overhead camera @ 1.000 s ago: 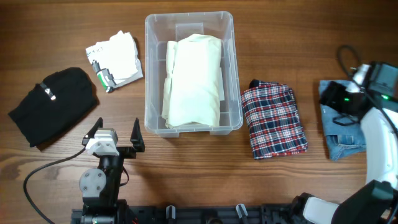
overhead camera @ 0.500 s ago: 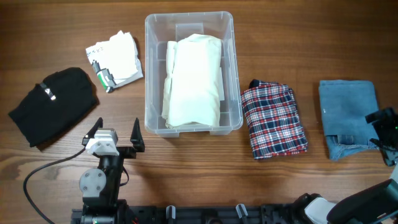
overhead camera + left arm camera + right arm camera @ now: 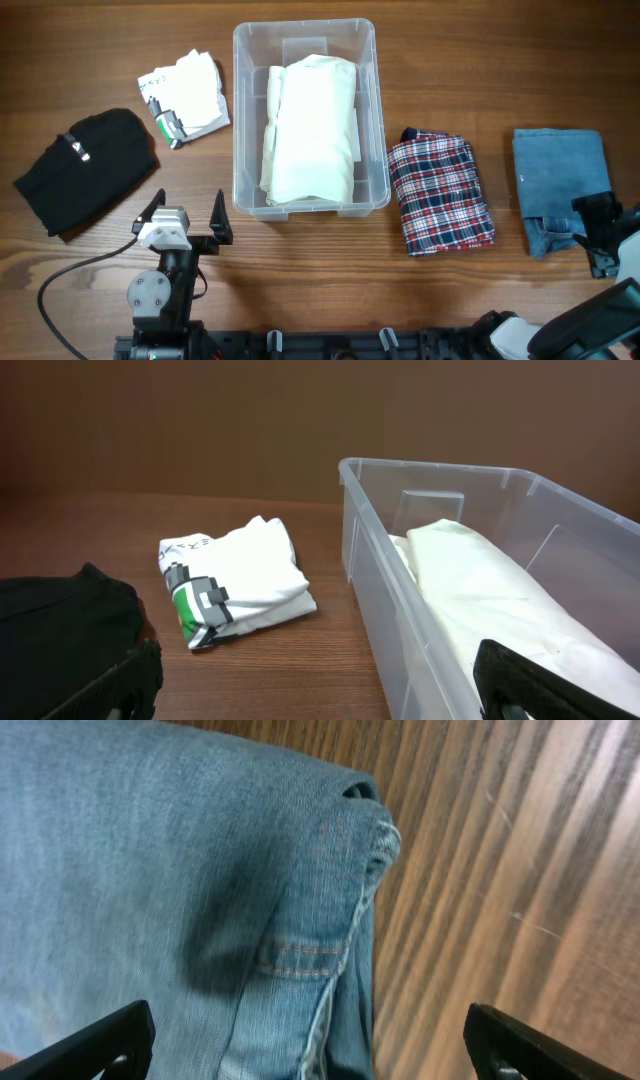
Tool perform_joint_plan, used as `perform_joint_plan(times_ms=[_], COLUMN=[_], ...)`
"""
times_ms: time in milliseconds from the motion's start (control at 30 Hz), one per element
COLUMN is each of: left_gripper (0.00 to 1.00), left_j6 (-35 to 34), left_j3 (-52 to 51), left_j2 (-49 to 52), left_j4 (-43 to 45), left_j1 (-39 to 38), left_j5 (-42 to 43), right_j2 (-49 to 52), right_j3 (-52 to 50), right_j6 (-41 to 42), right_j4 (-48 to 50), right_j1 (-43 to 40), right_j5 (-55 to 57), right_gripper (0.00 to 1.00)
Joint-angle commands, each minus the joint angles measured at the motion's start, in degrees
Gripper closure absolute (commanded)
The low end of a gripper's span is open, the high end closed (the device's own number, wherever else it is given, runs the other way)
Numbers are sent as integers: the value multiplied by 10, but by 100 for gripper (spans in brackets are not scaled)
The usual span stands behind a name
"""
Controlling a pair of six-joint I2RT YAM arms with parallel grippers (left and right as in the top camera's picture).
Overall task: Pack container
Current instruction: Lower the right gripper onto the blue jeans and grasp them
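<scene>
Moved: your right hand [image 3: 598, 238] has come off the top of the folded jeans [image 3: 558, 185] and now sits at their near right corner, so the jeans show uncovered from above. Your left hand [image 3: 188, 208], the container and the other clothes lie as before.
Right hand: fingers spread wide, holding nothing, over the denim edge and bare counter [image 3: 320, 290].
Left hand: fingers wide apart, holding nothing, standing off the container's near left corner.
Container [image 3: 300, 45]: middle of the counter, long side running away from you, open-topped. A folded cream cloth [image 3: 310, 130] covers most of its floor, with a bare strip at the far end.
Edges: the jeans lie close to the right border of the overhead view, and the black garment [image 3: 88, 170] close to the left border.
Open room: bare wood in front of the container between your two arms, and a strip beyond the clothes at the far side.
Around: a folded plaid shirt [image 3: 440, 195] lies just beside the container's right wall, between container and jeans; you cannot tell whether they touch. A white printed T-shirt [image 3: 185, 92] lies left of the container, and the black garment is nearer you and further left.
In the way: the plaid shirt lies on the straight line from jeans to container.
Right wrist view only: the stitched seam and folded hem of the jeans, with wood grain to their right.
Left wrist view only: the container's clear wall seen from the side, with the cream cloth lying below the rim.
</scene>
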Motion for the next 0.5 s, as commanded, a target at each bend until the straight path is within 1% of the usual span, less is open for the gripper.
perform_joint_plan(times_ms=[0,167,300,333,467], left_gripper=[0,0,0,0,0], left_j6=[11,11,11,11,11], left_j3=[-4,-4,-4,-4,-4], left_j2=[-2,-2,-2,-2,-2], left_j4=[-1,-1,-1,-1,-1], left_j1=[-3,-3,-3,-3,-3], left_j5=[9,9,9,9,9], right_j2=[29,75,109,113,121], right_j3=[-20,-34,-34,-34,-34], right_j6=[13,12,12,12,10], right_j4=[31,78,91,91,93], right_j1=[-2,-2,-2,-2,-2], right_j5=[-20,-66,-67,-67,-67], right_gripper=[0,0,0,2,18])
